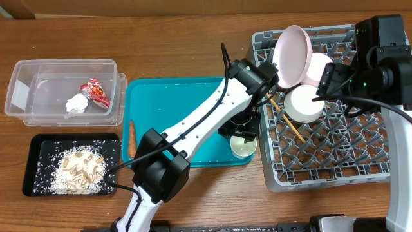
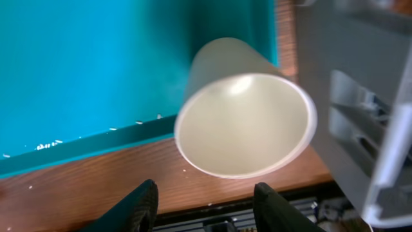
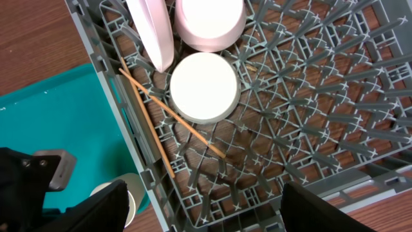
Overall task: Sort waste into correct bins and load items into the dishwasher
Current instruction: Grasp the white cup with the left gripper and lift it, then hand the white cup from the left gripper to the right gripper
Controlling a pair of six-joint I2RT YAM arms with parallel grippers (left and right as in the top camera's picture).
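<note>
The small white cup (image 1: 243,147) sits at the teal tray's front right corner; in the left wrist view (image 2: 244,125) its mouth faces the camera. My left gripper (image 1: 241,129) is open and empty, just above and beside the cup (image 2: 206,207). The grey dish rack (image 1: 373,174) holds an upright pinkish plate (image 1: 291,55), a pinkish bowl (image 1: 318,67), an upturned white bowl (image 1: 304,103) and two chopsticks (image 1: 286,119). My right gripper (image 1: 320,90) hangs open over the rack (image 3: 206,212). The wrapper (image 1: 95,92) and tissue (image 1: 77,104) lie in the clear tub (image 1: 38,71). Rice scraps (image 1: 78,171) lie in the black tray (image 1: 32,180).
The teal tray (image 1: 174,109) lies between the bins and the rack, with a few grains on it. An orange carrot-like stick (image 1: 131,138) lies along its left rim. The left arm stretches across the tray. The rack's right half has bare pegs (image 3: 322,84).
</note>
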